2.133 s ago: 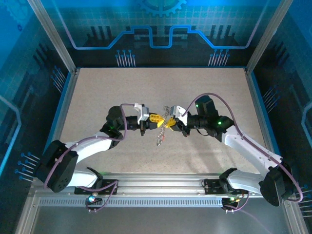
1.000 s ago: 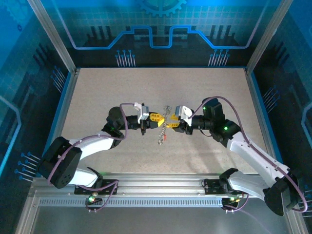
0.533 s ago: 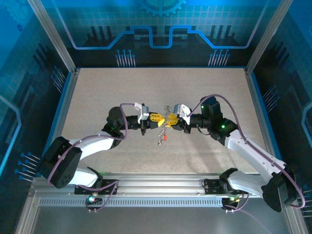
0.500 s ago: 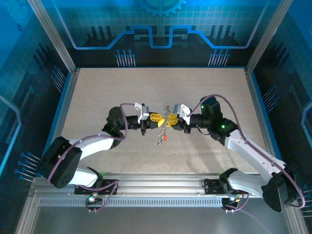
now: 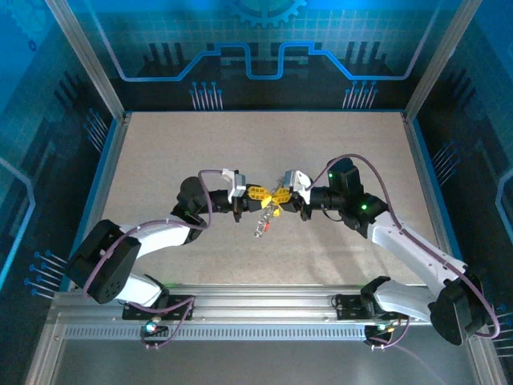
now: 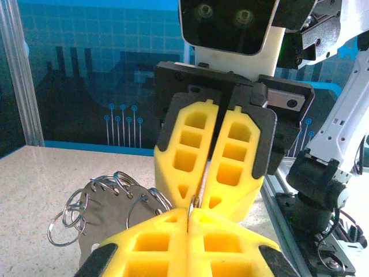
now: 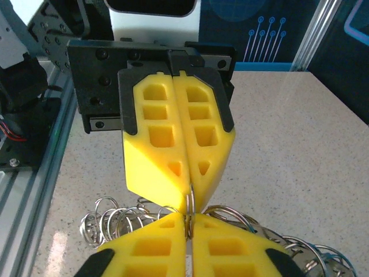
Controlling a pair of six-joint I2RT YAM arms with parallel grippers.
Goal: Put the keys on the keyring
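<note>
keyring (image 7: 189, 203) — ring nipped by left pincer, right pincer tip-to-tip with it and still closing | keys: cannot tell — threading likely unfinished

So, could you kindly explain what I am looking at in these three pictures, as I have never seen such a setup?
These are two robot arms bolted at the near edge of a speckled table. The overhead picture looks down from behind them. The other two pictures come from a camera on each wrist. The left gripper and right gripper meet tip to tip at the middle, the left shut on one thin metal keyring, the right still slightly open and closing. In each wrist picture the yellow fingers at the bottom are that arm's own, and those opposite belong to the other arm. A bunch of silver rings trails just below the grippers.
</note>
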